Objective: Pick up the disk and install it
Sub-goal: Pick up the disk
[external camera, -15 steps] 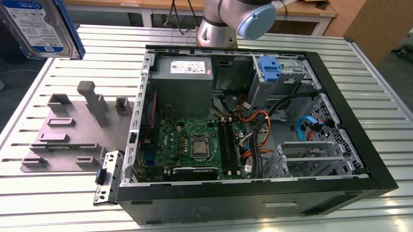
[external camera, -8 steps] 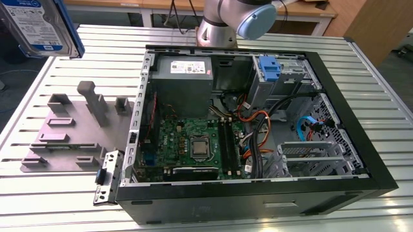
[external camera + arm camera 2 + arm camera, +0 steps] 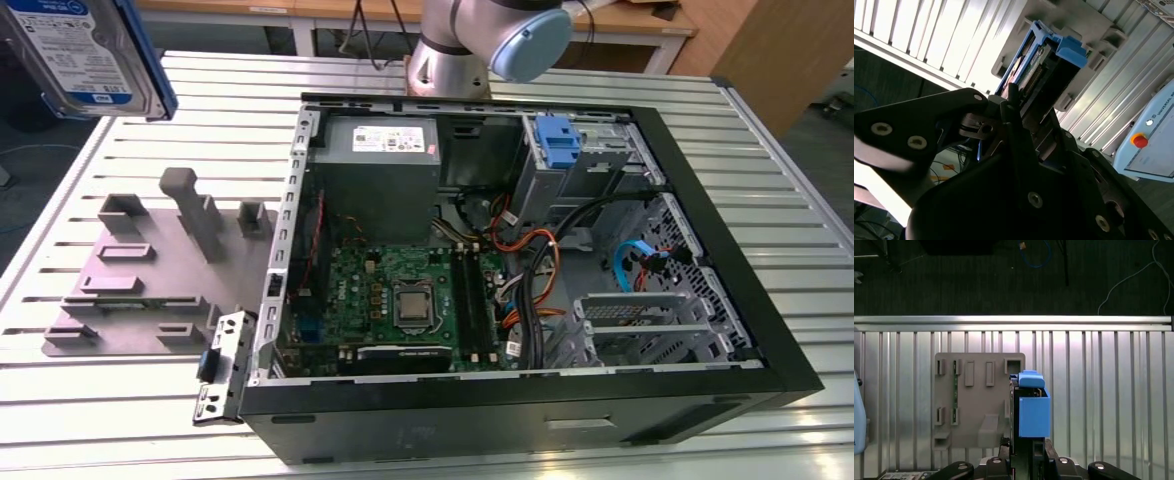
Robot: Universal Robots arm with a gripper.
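Pincer (image 3: 1026,447) grips the disk (image 3: 80,50) above grey fixture (image 3: 971,405), beside open case (image 3: 467,420).

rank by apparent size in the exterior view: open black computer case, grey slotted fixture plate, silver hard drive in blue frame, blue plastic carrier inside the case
1. open black computer case
2. grey slotted fixture plate
3. silver hard drive in blue frame, inflated by nearness to the camera
4. blue plastic carrier
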